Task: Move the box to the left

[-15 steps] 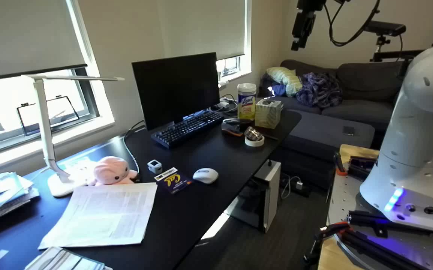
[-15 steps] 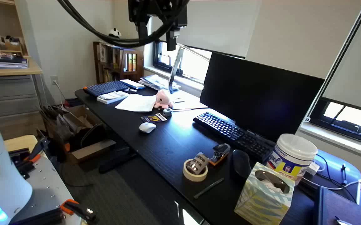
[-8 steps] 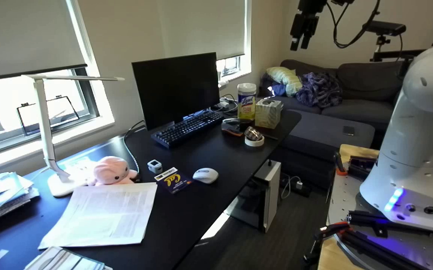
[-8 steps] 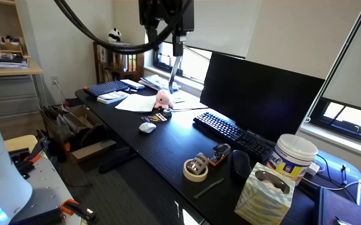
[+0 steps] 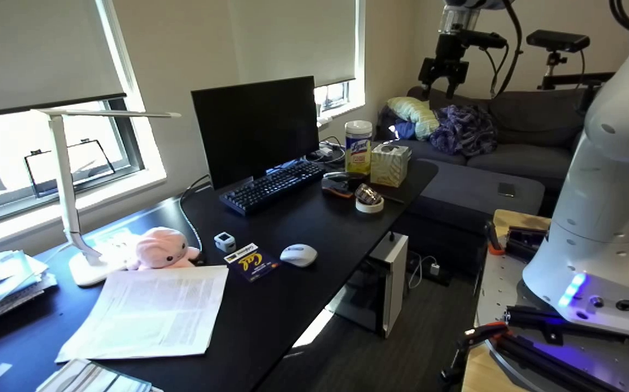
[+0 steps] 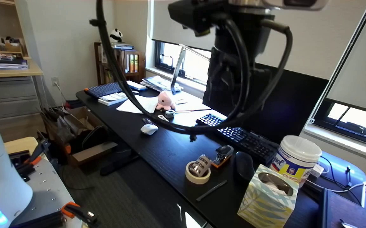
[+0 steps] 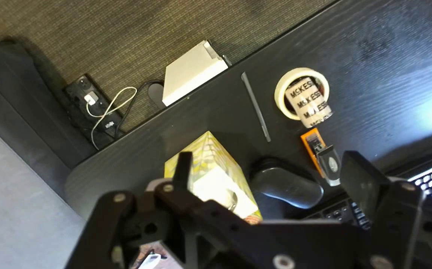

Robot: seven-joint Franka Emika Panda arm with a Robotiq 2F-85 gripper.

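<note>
Claw (image 5: 438, 93) hanging high, spread wide, holding nothing. Tissue box (image 6: 269, 199) sitting four o'clock from masking-tape roll (image 6: 197, 180) in exterior view. Likely lining-up step; next move needing lowering around box.

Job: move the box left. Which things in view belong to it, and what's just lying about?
Part of the job:
- patterned tissue box
- gripper, open

Just lying about, among others:
- wipes tub
- stapler
- tape roll
- printed roll, resting on it
- thin stick
- white mouse
- pink plush
</note>
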